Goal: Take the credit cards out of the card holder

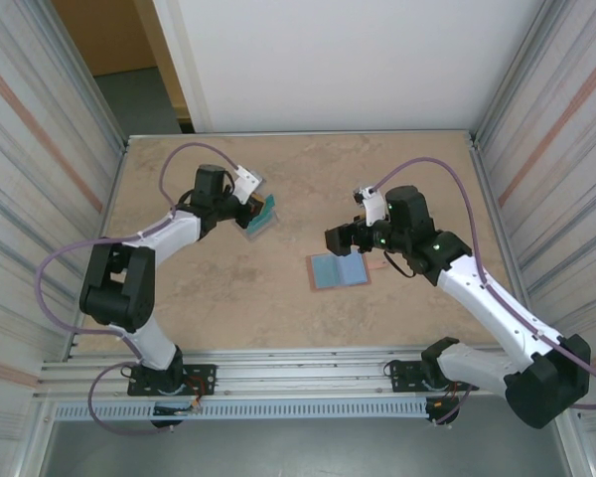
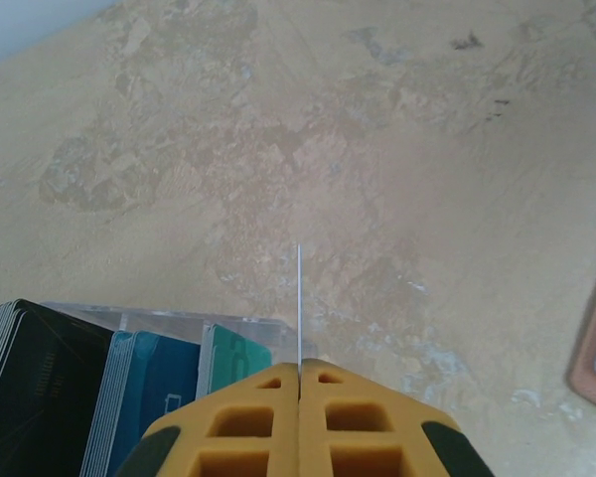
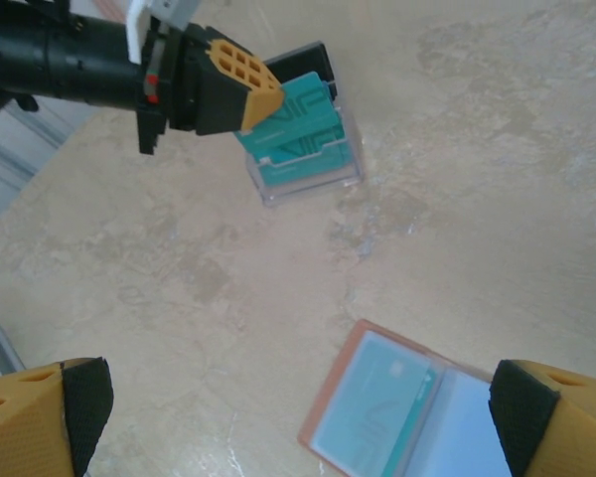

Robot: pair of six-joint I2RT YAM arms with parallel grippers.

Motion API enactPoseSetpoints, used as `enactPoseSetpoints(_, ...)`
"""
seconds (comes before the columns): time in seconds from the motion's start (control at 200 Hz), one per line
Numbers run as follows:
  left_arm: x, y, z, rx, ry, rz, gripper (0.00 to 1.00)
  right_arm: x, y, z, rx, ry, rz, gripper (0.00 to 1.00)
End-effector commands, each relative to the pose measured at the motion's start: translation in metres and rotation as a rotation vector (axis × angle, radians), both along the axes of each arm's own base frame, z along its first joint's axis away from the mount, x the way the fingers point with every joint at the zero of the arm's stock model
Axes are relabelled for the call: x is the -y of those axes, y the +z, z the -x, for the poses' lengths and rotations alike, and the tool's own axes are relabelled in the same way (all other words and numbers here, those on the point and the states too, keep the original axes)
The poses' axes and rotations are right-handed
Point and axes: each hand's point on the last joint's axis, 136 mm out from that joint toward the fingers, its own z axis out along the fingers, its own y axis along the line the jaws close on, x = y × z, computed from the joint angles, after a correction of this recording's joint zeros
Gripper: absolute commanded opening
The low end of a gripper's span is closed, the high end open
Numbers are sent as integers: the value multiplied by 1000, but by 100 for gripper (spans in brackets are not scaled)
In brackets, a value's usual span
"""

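Right wrist view: the card holder (image 3: 467, 422) is seen lying open on the table (image 3: 179, 268), a teal card (image 3: 377, 397) tucked in its pocket, beneath the wide-spread, empty right gripper (image 3: 300, 402). The left gripper (image 3: 258, 94) is clamped on a credit card (image 3: 293, 109) over the clear stand (image 3: 313, 179). If released crookedly, that card could be jammed or the stand tipped; the unpinned holder could be dragged when its card is pulled.

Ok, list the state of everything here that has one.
Card holder: open flat on the table, a pocketed card inside.
Left gripper: shut on a teal card, at the clear stand.
Right gripper: open, above the card holder.
Clear stand: upright, cards standing in it.
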Motion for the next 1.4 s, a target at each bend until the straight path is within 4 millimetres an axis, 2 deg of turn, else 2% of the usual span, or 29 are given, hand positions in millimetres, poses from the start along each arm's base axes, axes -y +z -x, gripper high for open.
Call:
enactPoseSetpoints(0.0, -3, 13, -21, 90, 12, -22, 0, 6, 3, -1, 8, -39, -14, 99)
enactPoseSetpoints(0.366, -13, -1, -26, 73, 10, -72, 0, 6, 3, -2, 7, -45, -13, 99)
enactPoseSetpoints(0.616, -10, -5, -17, 49, -23, -61, 0, 6, 2, -2, 5, -45, -14, 99)
enactPoseSetpoints(0.962, -19, -21, -7, -11, -37, -144, 0, 7, 6, -1, 13, -45, -15, 99)
enactPoseSetpoints(1.393, -17, -33, -14, -28, -33, -172, 0, 6, 8, -2, 14, -40, -18, 99)
